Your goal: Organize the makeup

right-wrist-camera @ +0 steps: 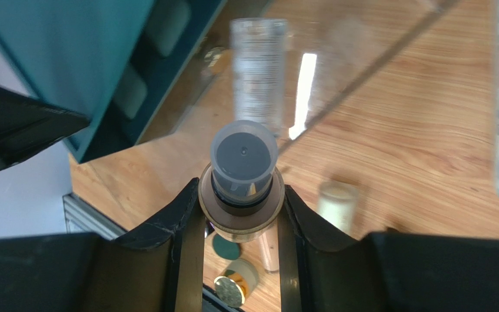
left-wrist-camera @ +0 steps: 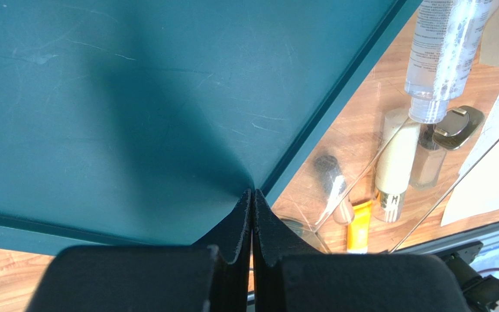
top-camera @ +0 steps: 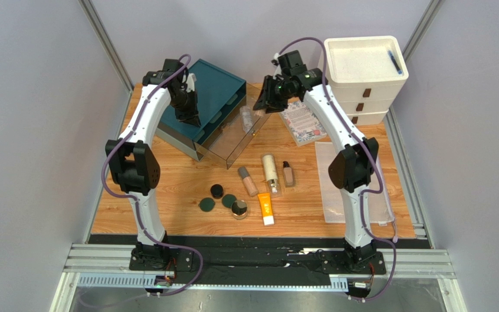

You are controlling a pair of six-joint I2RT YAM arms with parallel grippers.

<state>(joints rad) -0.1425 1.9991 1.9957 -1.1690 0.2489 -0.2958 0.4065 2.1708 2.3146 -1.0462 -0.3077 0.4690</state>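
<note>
Grey-capped cylindrical bottle (right-wrist-camera: 243, 156) gripped by right end effector (right-wrist-camera: 240, 195); left end effector (left-wrist-camera: 252, 203) clenched.

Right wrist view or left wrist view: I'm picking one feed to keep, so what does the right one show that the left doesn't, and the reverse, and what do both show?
Only the right wrist view shows the right gripper clamped on a grey-capped bottle, and the drawer fronts of the teal box. Only the left wrist view shows the orange tube and that the left gripper is shut. Both show the teal box, the clear tube and the wooden table.
</note>
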